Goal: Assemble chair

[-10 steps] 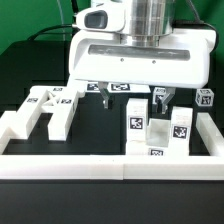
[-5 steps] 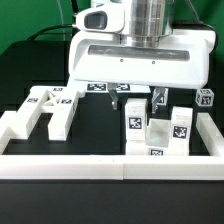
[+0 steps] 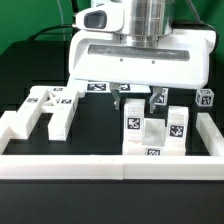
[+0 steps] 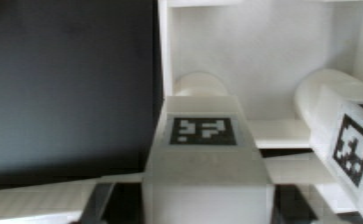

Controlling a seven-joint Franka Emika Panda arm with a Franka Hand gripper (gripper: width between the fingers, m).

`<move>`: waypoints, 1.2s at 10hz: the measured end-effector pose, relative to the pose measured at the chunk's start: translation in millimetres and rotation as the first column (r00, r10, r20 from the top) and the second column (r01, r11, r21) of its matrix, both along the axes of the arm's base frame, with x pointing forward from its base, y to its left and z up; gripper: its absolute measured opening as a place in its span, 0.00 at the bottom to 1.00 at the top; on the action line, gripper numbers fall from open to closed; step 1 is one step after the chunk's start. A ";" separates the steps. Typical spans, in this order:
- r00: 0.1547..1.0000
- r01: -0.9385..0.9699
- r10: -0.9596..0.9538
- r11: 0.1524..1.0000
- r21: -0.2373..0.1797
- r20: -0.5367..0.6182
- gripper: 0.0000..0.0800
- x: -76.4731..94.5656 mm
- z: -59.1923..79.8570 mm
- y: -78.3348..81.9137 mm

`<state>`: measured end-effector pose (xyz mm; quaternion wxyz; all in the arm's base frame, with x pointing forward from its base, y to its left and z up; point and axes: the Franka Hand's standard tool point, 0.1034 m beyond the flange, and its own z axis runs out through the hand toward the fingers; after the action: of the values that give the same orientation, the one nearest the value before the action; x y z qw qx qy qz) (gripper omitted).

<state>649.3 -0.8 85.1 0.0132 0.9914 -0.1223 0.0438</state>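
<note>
Chair not yet a chair: two legs stand in the seat, and its other white tagged pieces lie loose on the dark table (image 3: 95, 128), fenced in by the low border wall (image 3: 100, 166). An H-shaped piece (image 3: 45, 108) lies flat at the exterior view's left, well apart from the rest. A tight cluster of blocks stands at the exterior view's right, and one small tagged block (image 3: 206, 97) sits alone beyond it, near the wall. The end effector (image 3: 138, 99) is down over the cluster, one finger on each side of the upright bar (image 3: 133, 122). No gap shows on either flank, so I read it as clamped on that bar. In the wrist view the bar (image 4: 204, 150) runs straight down the middle of the frame with its tag facing the camera, which suggests a centred, square grip. Judgement: the grip sits high on the bar so the fingers stay clear of the neighbouring block (image 3: 177, 130), which stands just beside it; I cannot tell whether the two touch. The bar's foot appears to sit in the white seat piece, so it is not lifted. Step in hand: screwing one leg into the seat; assembly looks early. Risk: a turn that is not square could drag or tip the neighbouring block.
</note>
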 end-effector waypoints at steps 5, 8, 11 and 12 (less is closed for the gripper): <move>0.885 0.466 -0.466 0.884 0.043 0.005 0.37 -0.5 -1.1 0.4; 0.712 0.700 -0.702 0.711 0.072 0.001 0.37 0.0 -1.8 4.6; 0.500 0.862 -0.866 0.496 0.108 -0.014 0.37 1.8 -2.1 7.8; 0.496 0.864 -0.868 0.492 0.110 -0.016 0.37 1.9 -2.1 8.2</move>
<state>651.2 7.4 83.0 -0.0202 0.7944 -0.6054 0.0452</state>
